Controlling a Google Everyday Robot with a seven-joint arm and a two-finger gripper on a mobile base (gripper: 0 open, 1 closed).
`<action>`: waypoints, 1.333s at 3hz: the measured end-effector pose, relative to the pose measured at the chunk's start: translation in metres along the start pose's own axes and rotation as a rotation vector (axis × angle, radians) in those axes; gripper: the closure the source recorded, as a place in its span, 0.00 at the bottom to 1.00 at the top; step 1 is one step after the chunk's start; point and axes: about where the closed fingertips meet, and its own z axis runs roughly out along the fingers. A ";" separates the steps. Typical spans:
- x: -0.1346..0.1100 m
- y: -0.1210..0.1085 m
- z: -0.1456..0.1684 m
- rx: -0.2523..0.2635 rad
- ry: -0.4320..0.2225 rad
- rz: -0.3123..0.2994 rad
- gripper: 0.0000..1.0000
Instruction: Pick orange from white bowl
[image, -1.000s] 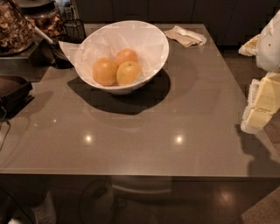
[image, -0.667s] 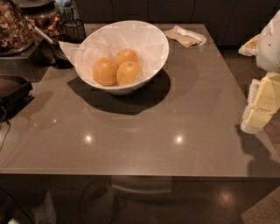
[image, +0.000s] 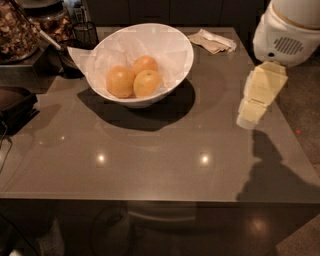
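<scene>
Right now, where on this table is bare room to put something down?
The widest bare patch is the front half of the table, between the white bowl and the near edge. A narrower one lies between the bowl and the claw, near the right edge. Crowded: the far left by the jars; a crumpled napkin lies far right.

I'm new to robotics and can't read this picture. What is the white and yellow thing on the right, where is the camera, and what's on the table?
That is a mobile robot's single arm. The white shell at upper right is part of it; the pale yellow piece below is its gripper, over the right edge of the table, with nothing seen in it. The one camera looks down on the table; where it is mounted is unknown. A white bowl lined with paper holds three oranges. Beyond it lies a crumpled napkin.
</scene>
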 end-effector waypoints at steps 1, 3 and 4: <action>-0.037 -0.014 0.014 -0.017 0.052 0.040 0.00; -0.069 -0.021 0.016 0.002 -0.026 0.022 0.00; -0.103 -0.030 0.024 -0.020 -0.027 0.013 0.00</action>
